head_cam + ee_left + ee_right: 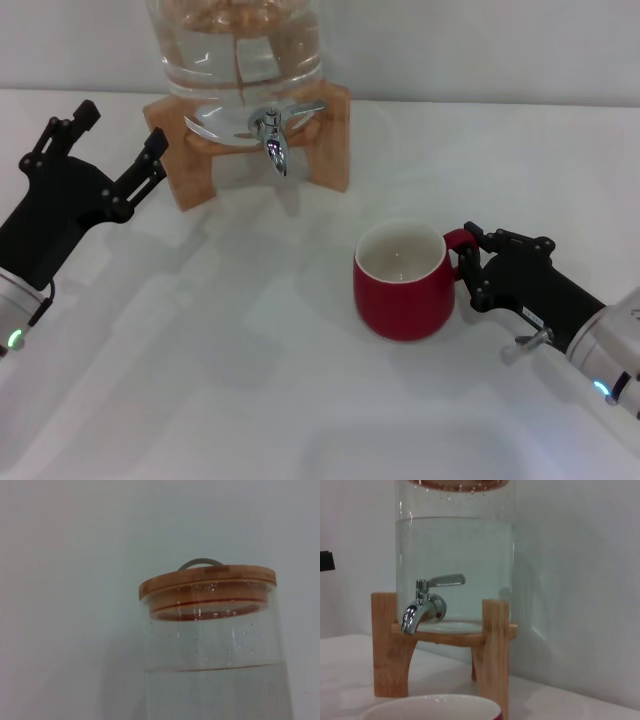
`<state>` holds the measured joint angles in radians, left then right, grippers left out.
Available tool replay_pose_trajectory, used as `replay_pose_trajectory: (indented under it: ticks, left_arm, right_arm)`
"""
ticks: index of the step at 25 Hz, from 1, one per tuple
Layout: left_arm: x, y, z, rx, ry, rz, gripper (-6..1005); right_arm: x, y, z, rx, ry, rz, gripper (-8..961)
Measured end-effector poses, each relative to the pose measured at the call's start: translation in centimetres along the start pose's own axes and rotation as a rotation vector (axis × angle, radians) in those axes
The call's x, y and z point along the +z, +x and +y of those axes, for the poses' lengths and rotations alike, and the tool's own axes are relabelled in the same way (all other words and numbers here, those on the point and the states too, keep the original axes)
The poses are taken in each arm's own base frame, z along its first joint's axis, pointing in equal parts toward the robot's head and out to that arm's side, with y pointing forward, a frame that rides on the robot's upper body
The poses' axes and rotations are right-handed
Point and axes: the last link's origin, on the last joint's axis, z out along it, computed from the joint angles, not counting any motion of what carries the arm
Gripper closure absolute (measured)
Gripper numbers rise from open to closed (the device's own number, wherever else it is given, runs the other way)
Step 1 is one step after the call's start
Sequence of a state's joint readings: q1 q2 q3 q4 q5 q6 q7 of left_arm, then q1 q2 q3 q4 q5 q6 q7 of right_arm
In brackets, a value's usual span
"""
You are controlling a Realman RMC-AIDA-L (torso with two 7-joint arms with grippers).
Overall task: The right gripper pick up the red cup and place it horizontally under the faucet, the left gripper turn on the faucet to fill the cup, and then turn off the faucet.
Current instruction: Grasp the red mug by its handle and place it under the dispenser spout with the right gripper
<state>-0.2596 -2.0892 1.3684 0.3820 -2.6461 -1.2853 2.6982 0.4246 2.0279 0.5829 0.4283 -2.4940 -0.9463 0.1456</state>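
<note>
Nearest you, the red cup (404,282) stands upright on the white table (250,400), mouth up, its loop handle pointing toward your right arm. Your right gripper (472,268) sits at that handle with its fingers at either side of the loop; they have closed on it. From the cup, the faucet (272,135) lies farther back and to your left, well apart, spout turned down beneath the glass jar (235,45) on its wooden stand (335,135). Your left gripper (118,150) hangs beside the stand, jaws spread wide, nearer the lever than the right.
</note>
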Motion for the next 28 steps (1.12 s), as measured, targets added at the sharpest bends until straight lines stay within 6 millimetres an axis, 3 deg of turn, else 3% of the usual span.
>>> replay_pose_trajectory:
  ticks: [28]
  left_arm:
    - [0.1,0.1,-0.1,0.0,0.003,0.003,151]
  right_arm:
    - [3.3,-1.8,0.6,-0.032,-0.056,0.011,821]
